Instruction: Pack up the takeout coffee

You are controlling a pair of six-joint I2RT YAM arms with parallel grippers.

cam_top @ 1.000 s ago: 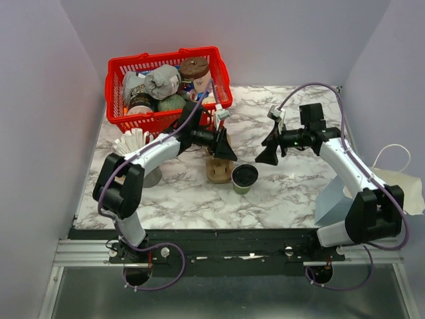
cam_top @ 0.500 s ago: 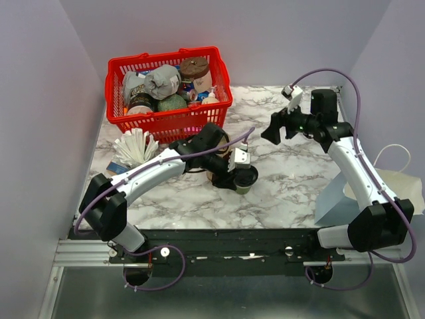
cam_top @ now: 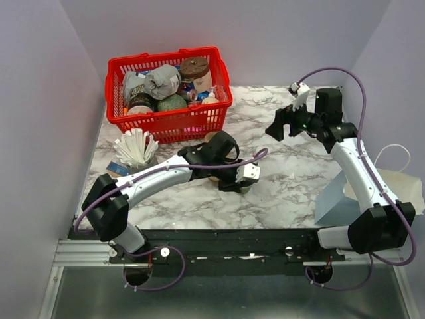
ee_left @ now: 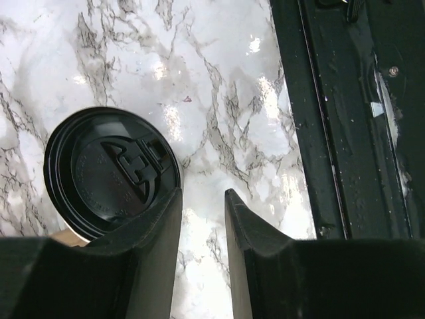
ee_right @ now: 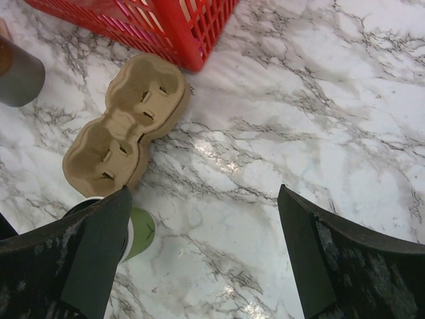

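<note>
L gripper (ee_left: 202, 206): fingers (ee_left: 156, 232) only a little apart, narrow gap, nothing in it, just bare marble table (ee_left: 219, 80) showing between them. Holds nothing. Black lid (ee_left: 109, 173) of the coffee cup (ee_right: 141, 232) sits outside the gap, on the view's left side. That side's finger overlaps the lid's rim w/ its outer face; can't tell if it actually touches. Lid is on the cup, drink-hole tab up. Black rail (ee_left: 345, 133) at the table's near edge runs along the wrist view's right.

Top view: L arm reaches across to mid-table, wrist right over the cup, hiding most of it.

Cup stands upright on the marble, green wall seen in R wrist view, partly behind one R finger (ee_right: 96, 252). Brown cardboard carrier (ee_right: 126, 123) lies just beyond the cup, close, both wells empty. Cup is on the table beside it, not in a well.

R gripper (ee_right: 204, 199): fingers spread wide, nothing betw. them, touching nothing. Hangs above the table, well apart from cup & carrier, toward the far right.

Further back: grey metal cup (ee_right: 16, 76) w/ white stirrers (cam_top: 133, 145) at far left; red basket (ee_right: 172, 16) full of goods at the far edge, its corner near the carrier's far end.
</note>
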